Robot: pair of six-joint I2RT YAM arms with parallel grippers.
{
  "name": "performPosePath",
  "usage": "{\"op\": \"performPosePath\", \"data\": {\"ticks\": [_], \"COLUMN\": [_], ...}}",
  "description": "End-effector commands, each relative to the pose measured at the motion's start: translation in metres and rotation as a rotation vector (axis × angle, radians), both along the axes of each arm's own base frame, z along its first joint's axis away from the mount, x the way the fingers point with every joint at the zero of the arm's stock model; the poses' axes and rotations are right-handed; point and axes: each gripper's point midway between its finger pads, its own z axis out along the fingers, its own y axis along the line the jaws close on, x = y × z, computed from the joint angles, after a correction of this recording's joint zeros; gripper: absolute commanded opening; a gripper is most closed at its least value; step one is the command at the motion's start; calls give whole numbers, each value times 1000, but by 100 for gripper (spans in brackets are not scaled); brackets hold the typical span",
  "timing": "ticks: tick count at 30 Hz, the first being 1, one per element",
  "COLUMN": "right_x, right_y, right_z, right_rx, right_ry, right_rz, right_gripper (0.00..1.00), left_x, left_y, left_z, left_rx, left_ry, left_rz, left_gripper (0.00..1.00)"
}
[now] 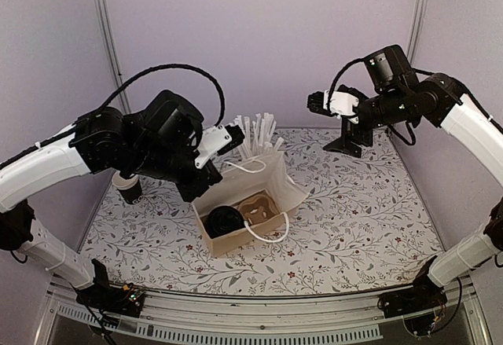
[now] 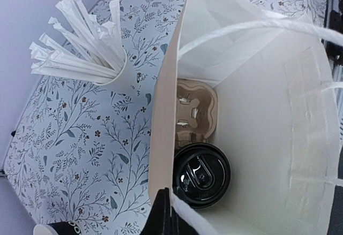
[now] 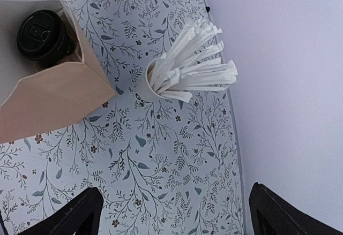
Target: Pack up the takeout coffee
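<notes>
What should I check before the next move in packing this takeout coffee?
1. Small black paper cup upright inside cream paper bag: ok.
2. Round black plastic lid on cup: ok.
3. Cup seated in brown moulded-pulp carrier: cannot tell.
4. Right gripper jaws open, empty: ok.
5. Left gripper jaws open or shut: shut.
</notes>
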Motion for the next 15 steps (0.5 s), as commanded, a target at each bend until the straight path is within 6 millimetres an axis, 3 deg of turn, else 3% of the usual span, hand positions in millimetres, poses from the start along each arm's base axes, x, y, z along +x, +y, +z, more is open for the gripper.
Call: {"op": "performPosePath", "data": {"ticks": [1,7,15], "right_x": [5,8,10], "right_y": [-24,-48,-52], "right_z": [12,0,-7], "right_rx": [88,93,102], "right_ry": [24,57,87], "right_rz": [-61,-119,-127], "right_gripper": [99,99,99], "left_x": [-4,-36,-83], "left_y": [4,-16,-39], "left_z": [8,2,-4], "left_rx": [45,53,32], "left_ry": [-82,-82,-56], "left_rz": [19,-57,-128], "left_gripper": [0,0,24]}}
